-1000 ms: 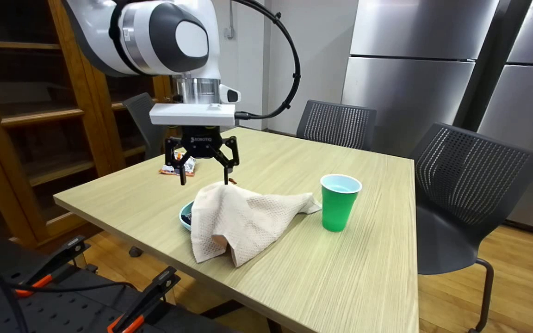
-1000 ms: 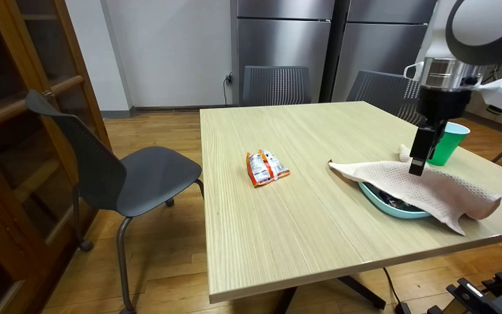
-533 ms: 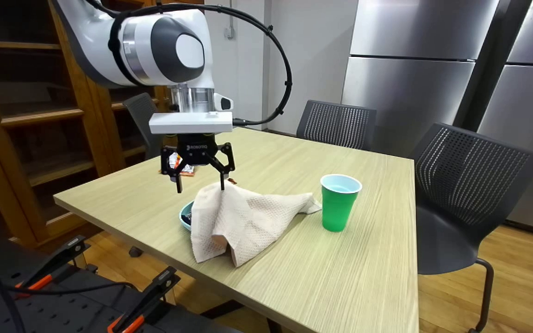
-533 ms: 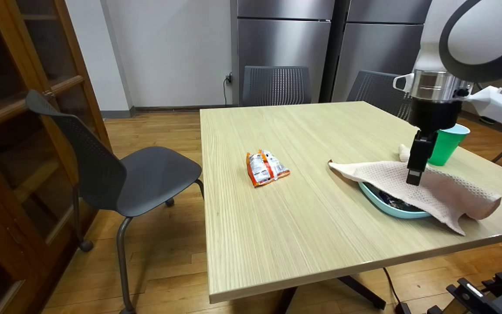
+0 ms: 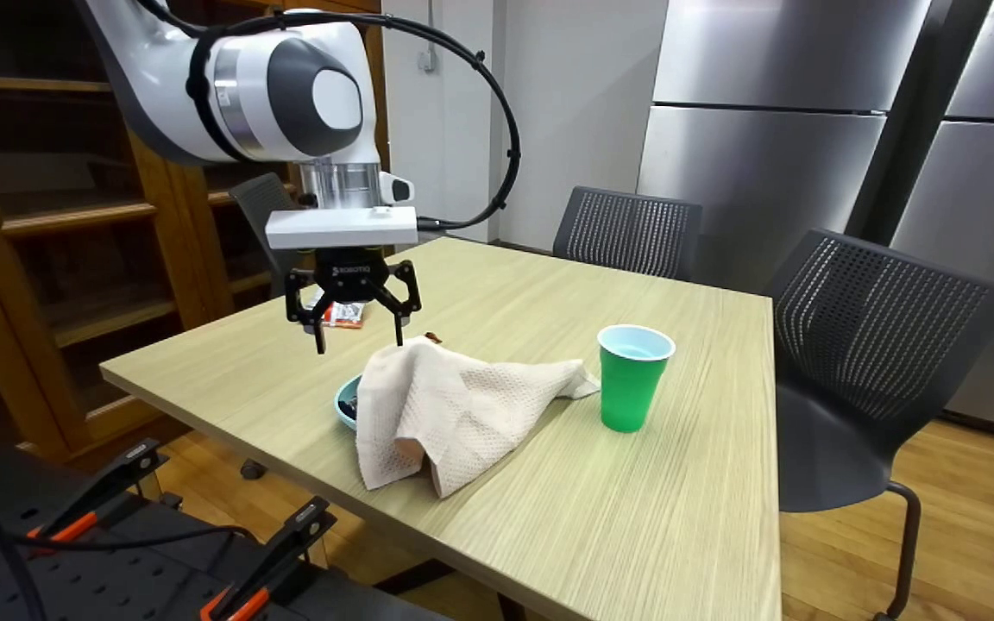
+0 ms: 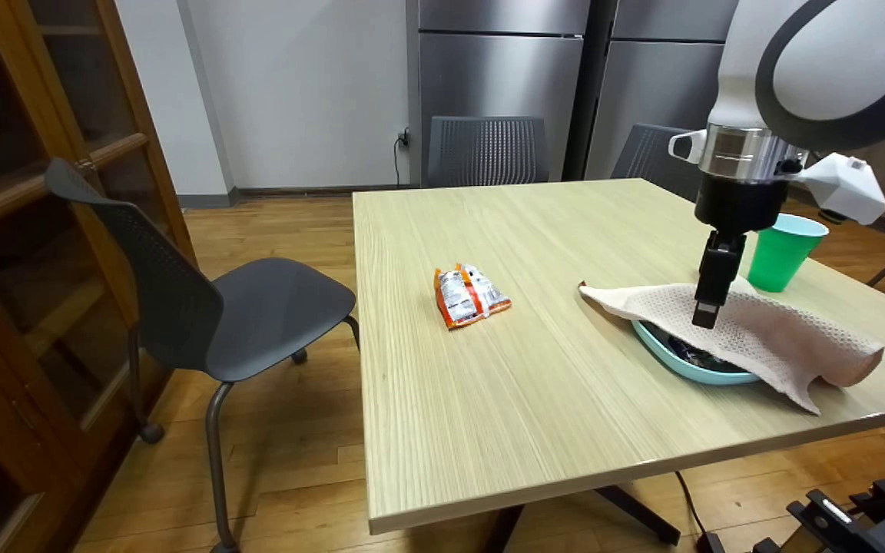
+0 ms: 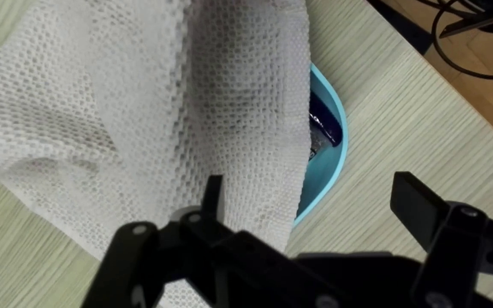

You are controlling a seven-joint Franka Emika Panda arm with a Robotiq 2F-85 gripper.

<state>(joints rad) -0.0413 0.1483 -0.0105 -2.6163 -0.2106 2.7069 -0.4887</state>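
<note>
In the wrist view, we see the jaws spread wide and holding nothing in the lower half of the frame, one showing against the cloth [image 7: 144, 107], the other against the pale surface [image 7: 400, 141]; whether they touch the cloth we cannot tell. It fills the left and centre, draped across a blue bowl [image 7: 328, 167], where we spot a shiny dark item [image 7: 325, 124]. In an exterior view, a green cup [image 5: 631, 388] stands right of the cloth; we see a packet [image 6: 469, 298] lying near the middle of an exterior view
</note>
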